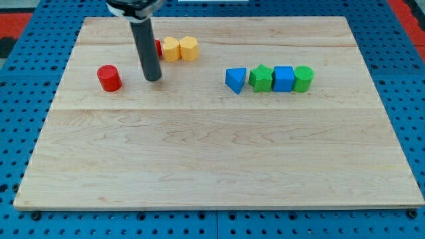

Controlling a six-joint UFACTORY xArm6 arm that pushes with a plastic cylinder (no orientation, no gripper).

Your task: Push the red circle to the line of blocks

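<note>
The arm's tip [153,79] is planted on the wooden board [219,166] in the far-left part of the scene. There's nothing to open or clamp here, just a bare dark rod, so it isn't holding anything; it can only shove stuff sideways.

Right behind the rod there's a red block [159,48], mostly hidden, so its shape is anyone's guess. It sits against a yellow block [171,50], and another yellow block [188,48] touches that one on the right. Those three make a short row at the far edge.

The red circle [109,78] is the thing to move. It stands alone just left of the tip, at about the same depth, with a clear gap between them, so no contact.

Well off to the right is the actual line: blue triangle [235,80], green block [261,78], blue cube [283,78] and green block [303,78], packed side by side in a left-to-right row.

Here's the catch, as a guess: the tip sits between the circle and that line, which is the wrong side for pushing. It probably has to swing around to the circle's left before a rightward push toward the blue triangle makes sense. The row lies at roughly the circle's depth, so a fairly straight shove should do it.
</note>
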